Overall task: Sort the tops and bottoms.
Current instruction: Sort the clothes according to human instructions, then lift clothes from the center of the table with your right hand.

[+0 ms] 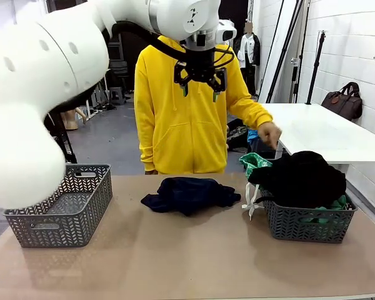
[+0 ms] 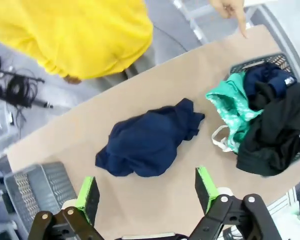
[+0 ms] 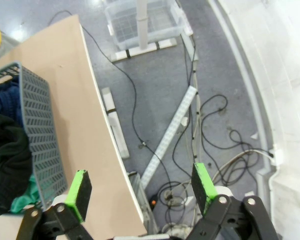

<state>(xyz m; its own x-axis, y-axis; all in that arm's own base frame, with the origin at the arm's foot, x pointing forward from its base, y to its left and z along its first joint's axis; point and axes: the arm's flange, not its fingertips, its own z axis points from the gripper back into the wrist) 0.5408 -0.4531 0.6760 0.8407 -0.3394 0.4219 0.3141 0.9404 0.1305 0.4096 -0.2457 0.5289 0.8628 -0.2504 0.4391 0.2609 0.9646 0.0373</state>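
Navy crumpled cloth garment (image 1: 189, 194) lies mid-worktop (image 1: 175, 262), and the left hand (image 1: 200, 84) hangs high above it, green pads wide apart, holding nothing. Black, navy and bright green garments (image 1: 297, 178) heap the grey plastic basket (image 1: 306, 222) at right; another grey basket (image 1: 62, 209) sits left. Right hand (image 3: 140, 192) gapes empty past the worktop's edge.

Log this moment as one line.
left hand: open, high over navy garment | right hand: open, off table edge | right basket: green and black clothes | left basket: empty
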